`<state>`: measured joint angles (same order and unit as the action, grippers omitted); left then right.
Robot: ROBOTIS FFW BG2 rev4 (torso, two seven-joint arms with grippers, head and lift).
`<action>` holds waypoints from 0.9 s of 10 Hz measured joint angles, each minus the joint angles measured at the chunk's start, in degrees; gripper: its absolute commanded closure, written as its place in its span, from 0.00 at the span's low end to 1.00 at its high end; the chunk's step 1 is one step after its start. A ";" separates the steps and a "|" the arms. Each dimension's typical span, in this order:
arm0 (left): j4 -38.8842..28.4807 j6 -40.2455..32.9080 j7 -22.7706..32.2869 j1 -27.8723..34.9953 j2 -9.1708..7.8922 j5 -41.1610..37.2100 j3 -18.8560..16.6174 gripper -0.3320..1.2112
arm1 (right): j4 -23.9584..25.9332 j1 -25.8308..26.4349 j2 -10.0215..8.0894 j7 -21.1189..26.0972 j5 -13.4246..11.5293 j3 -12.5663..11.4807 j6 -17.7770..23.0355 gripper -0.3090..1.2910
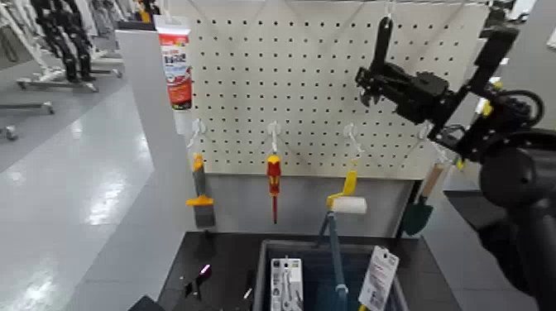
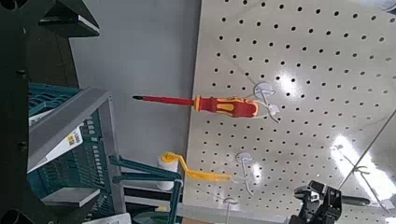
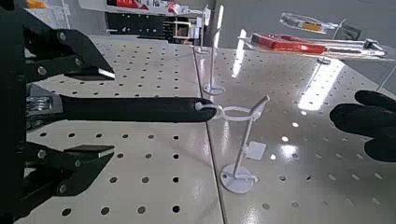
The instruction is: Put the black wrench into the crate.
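The cream perforated pegboard [image 1: 314, 91] carries the task's black wrench with a grey metal head and a slim straight handle [image 3: 140, 109], hung by its handle's end loop on a white hook [image 3: 245, 149] high on the board's right-hand part in the head view. The right gripper [image 3: 101, 114] is in front of the pegboard there, its black fingers spread on either side of the wrench handle, a gap showing along each side — closing, with no grip closed on the handle yet. The left gripper [image 2: 70, 21] is in front of and below the pegboard, toward its left; it is open. Along the pegboard's lower edge, from left to right, hang a grey-bladed tool with an orange crosspiece [image 1: 200, 194], a red-and-yellow screwdriver [image 1: 274, 174], a yellow-handled white roller [image 1: 349, 205] and a green trowel with a wooden handle [image 1: 418, 217]. A red-and-white tube [image 1: 174, 66] hangs at the pegboard's upper left. Below the pegboard, on the black tabletop [image 1: 223, 256], stands the dark grey-blue rectangular plastic crate with a thick rim [image 1: 263, 273] — it holds a white packaged card [image 1: 287, 285] and another item with a white printed tag [image 1: 379, 277].
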<state>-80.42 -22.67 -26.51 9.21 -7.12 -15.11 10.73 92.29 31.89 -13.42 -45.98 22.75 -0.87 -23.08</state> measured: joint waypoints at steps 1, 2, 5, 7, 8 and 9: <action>0.00 0.00 -0.03 0.00 -0.01 0.00 0.05 0.28 | 0.09 0.04 0.00 0.10 -0.05 0.08 -0.12 0.93; 0.00 0.04 -0.03 0.00 -0.06 0.00 0.08 0.28 | 0.14 0.08 -0.01 0.11 -0.11 0.14 -0.20 0.93; -0.07 0.08 -0.03 0.00 -0.09 0.00 0.19 0.28 | 0.39 0.20 -0.11 0.10 -0.54 0.25 -0.29 0.93; -0.09 0.09 -0.03 0.01 -0.09 0.00 0.25 0.28 | 0.51 0.27 -0.14 0.10 -0.70 0.19 -0.06 0.93; -0.09 0.09 -0.03 0.01 -0.09 0.00 0.26 0.28 | 0.58 0.28 -0.15 0.10 -0.81 0.17 -0.01 0.93; -0.09 0.09 -0.03 0.01 -0.09 0.00 0.26 0.28 | 0.66 0.28 -0.19 0.10 -0.92 0.16 0.04 0.93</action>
<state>-80.51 -22.59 -26.54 9.22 -7.21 -15.12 10.99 92.95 32.17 -13.61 -45.88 21.83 -0.71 -23.04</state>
